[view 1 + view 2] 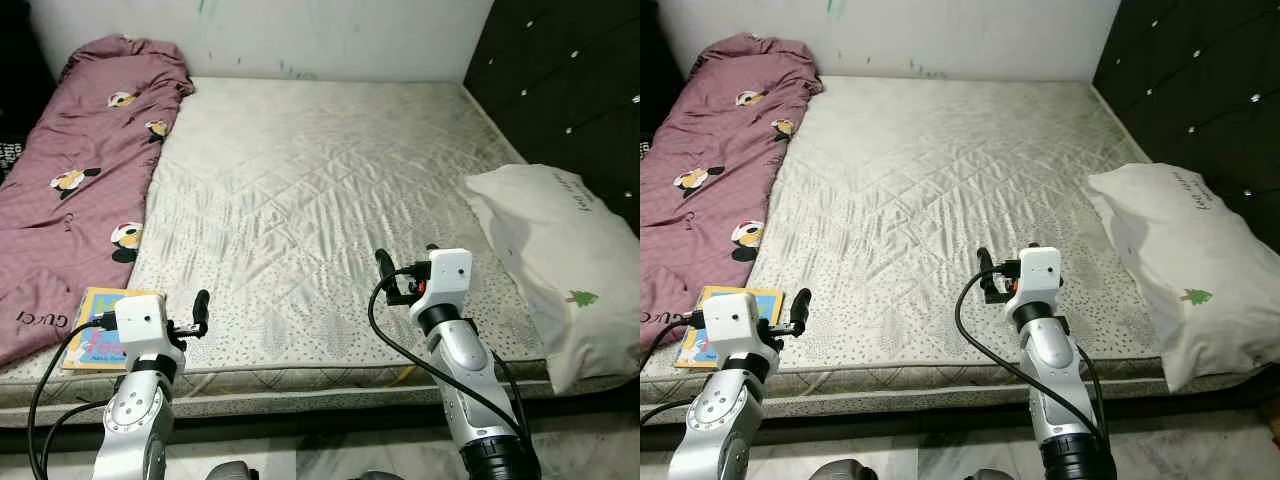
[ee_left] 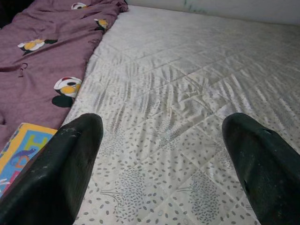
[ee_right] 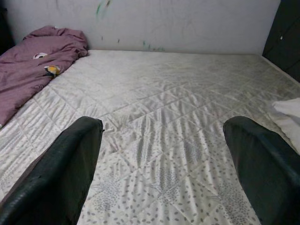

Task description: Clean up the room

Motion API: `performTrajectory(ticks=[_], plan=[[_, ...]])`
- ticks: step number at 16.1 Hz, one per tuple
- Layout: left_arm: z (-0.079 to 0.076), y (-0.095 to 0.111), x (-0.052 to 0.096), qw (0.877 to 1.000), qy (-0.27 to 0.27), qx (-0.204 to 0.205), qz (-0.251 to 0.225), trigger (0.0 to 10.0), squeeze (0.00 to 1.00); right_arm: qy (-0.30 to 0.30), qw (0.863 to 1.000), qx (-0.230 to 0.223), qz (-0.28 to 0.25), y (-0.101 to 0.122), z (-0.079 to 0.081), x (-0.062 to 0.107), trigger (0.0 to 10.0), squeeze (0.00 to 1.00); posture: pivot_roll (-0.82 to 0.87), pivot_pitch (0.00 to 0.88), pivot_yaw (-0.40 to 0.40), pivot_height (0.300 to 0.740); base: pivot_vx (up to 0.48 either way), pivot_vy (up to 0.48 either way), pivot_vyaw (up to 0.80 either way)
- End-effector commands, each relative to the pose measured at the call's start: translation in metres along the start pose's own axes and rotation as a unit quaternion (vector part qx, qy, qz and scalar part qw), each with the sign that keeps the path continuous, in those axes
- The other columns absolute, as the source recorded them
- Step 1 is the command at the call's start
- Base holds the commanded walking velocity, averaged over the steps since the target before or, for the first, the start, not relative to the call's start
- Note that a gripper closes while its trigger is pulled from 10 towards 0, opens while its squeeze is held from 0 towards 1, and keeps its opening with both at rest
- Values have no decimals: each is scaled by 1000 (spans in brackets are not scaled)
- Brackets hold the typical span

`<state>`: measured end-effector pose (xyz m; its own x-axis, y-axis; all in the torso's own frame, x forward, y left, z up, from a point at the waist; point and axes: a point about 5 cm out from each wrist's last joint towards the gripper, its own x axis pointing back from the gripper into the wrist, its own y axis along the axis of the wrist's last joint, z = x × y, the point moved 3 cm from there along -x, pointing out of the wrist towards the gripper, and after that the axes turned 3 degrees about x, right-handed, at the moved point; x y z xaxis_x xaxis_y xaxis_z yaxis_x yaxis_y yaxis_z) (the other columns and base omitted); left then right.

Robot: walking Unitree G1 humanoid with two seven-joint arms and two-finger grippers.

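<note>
The robot stood at the foot of a bare quilted mattress (image 1: 320, 190) that took up most of the frame. A maroon blanket (image 1: 80, 170) printed with cartoon figures lay heaped along the left side, running up to the upper left corner. A white pillow (image 1: 560, 260) sat at the right edge, partly overhanging the mattress beside the dark tufted headboard (image 1: 570, 80) in the upper right. A colourful children's book (image 1: 100, 335) rested at the lower left, at the blanket's lower edge.

The left gripper (image 2: 159, 154) hovered well above the mattress at the lower left, just beside the book, its fingers spread wide and holding nothing. The right gripper (image 3: 164, 159) hung over the lower centre of the mattress, likewise spread wide and empty.

The book looked like the nearest loose thing to tidy, so the step in hand was probably reaching for it with the left gripper. Lying flat on soft fabric, it would be hard to pinch from above; sliding one finger under a free edge, or nudging it past the mattress edge first, should give a firmer hold. The blanket close by could snag a finger.
</note>
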<state>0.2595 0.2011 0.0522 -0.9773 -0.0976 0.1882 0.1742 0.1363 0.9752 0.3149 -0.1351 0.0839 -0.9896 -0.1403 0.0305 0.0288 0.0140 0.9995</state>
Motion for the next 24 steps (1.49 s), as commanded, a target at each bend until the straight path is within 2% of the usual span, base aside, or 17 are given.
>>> performTrajectory(ticks=[1,7,19,21,24], plan=[[0,0,0,1000,1,2,2,10000,0,-3,1000,3,2,-1,-3,2,10000,0,26,0,-29,740,0,0,0],[1,7,4,1000,5,-3,-9,10000,0,-6,1000,-1,5,2,-5,2,10000,0,28,0,-40,740,0,400,0],[-2,11,1,1000,-1,5,-11,10000,0,-6,1000,-1,12,2,-7,-1,10000,0,26,0,-45,740,0,480,0],[-3,16,0,1000,-3,4,-25,10000,0,-6,1000,-2,15,2,-7,-2,10000,0,24,0,-44,740,0,478,0],[-5,18,1,999,-16,1,-30,10000,0,-5,1000,-3,16,1,-7,-2,10000,0,23,0,-43,740,0,0,0]])
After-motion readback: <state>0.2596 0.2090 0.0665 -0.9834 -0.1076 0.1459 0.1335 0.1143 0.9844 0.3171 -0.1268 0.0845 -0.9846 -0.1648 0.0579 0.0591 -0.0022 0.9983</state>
